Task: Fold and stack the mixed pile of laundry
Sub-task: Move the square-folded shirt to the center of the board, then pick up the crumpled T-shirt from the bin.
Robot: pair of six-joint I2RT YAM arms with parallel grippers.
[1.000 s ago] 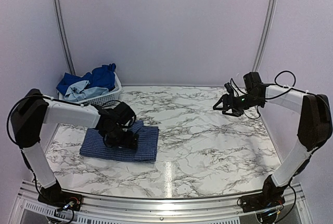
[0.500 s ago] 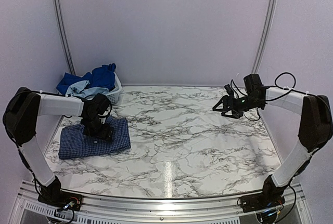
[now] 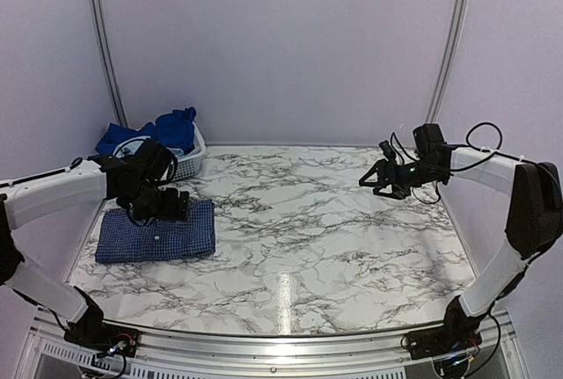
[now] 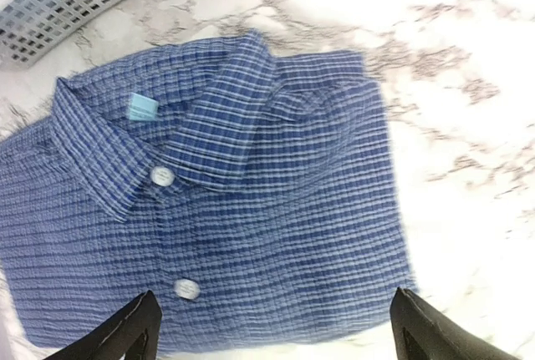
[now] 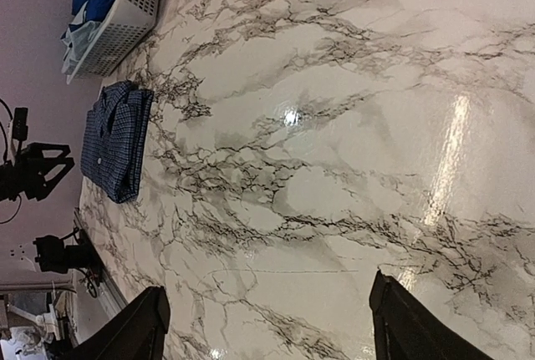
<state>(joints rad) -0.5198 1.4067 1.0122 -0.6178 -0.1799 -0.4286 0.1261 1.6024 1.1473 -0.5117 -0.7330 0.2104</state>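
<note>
The navy checked shirt (image 3: 154, 236) lies folded into a flat rectangle on the marble table (image 3: 308, 221), near its left edge and just in front of the white basket (image 3: 192, 164). The left wrist view shows its collar (image 4: 167, 139) uppermost, with 2 white buttons (image 4: 162, 175) down the front and a small pale blue label (image 4: 142, 109) inside the neck. The left gripper (image 3: 169, 207) hangs over the far edge of this shirt, its 2 fingers (image 4: 134, 331) spread wide, both above the folded cloth, with nothing between them. The tips do not touch the fabric. The basket holds the other garments: royal blue clothes (image 3: 176, 128) heaped at the top and a pale blue T-shirt (image 5: 73, 43) beside them, partly over the rim. The right gripper (image 3: 369, 181) is well apart from all this, held above the bare marble at the far right of the table. Its fingers (image 5: 125, 335) also stand wide, gripping nothing, and its camera looks across the table towards the shirt and basket.
</note>
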